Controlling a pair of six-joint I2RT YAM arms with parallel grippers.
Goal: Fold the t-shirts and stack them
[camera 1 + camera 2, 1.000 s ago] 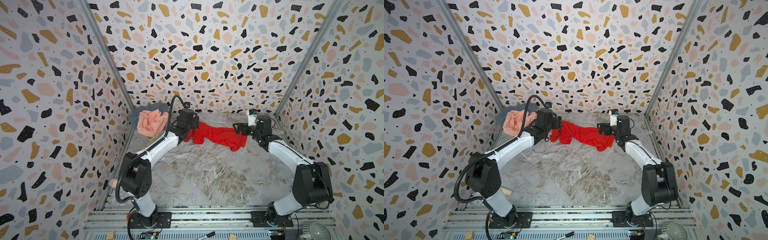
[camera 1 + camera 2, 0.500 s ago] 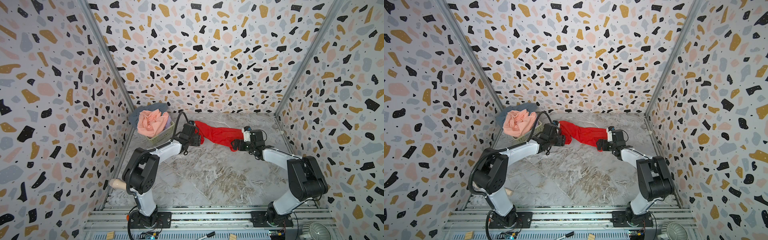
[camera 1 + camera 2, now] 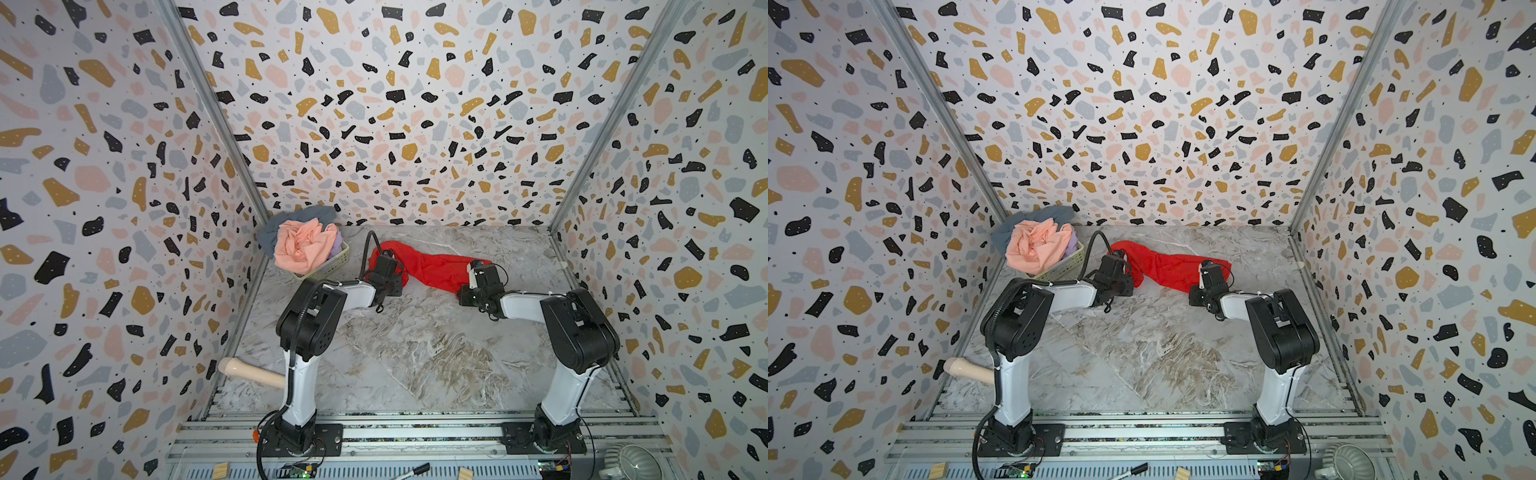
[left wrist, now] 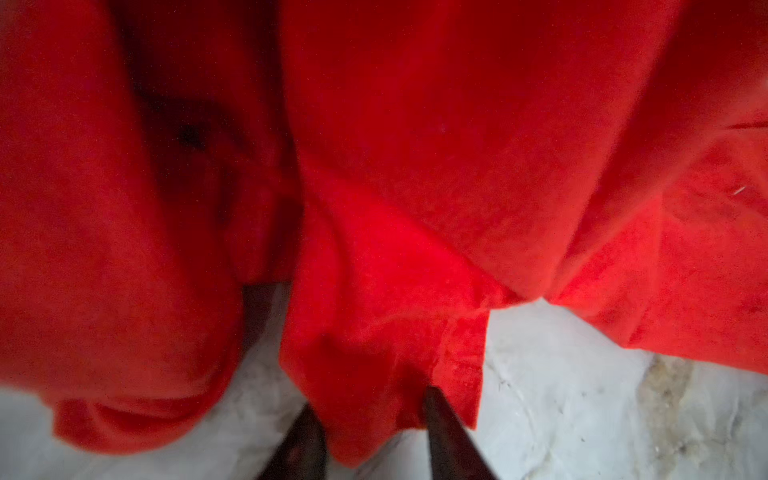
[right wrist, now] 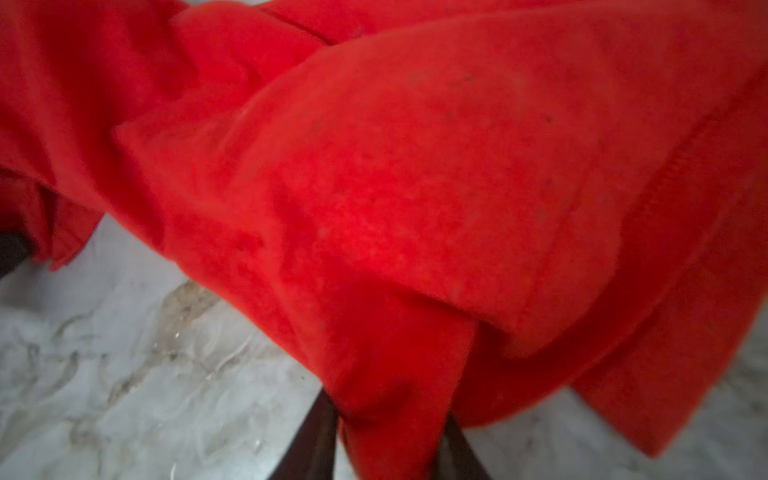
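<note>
Lowered since a second ago, now clamping red shirt (image 3: 432,270) with left gripper (image 4: 370,403) and right gripper (image 5: 388,409). Spreading step, seemingly; next, pulling ends apart flat.

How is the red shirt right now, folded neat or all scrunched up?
Scrunched up, not folded. The red shirt lies as a twisted, bunched strip on the table, with loose wrinkly flaps.

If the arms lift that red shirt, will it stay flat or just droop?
Likely droop: the red t-shirt lies in soft, rumpled folds. Probably light, since the left tool and right tool each pinch only a small bunch. Its fuzzy-looking cloth seems unlikely to slip.
</note>
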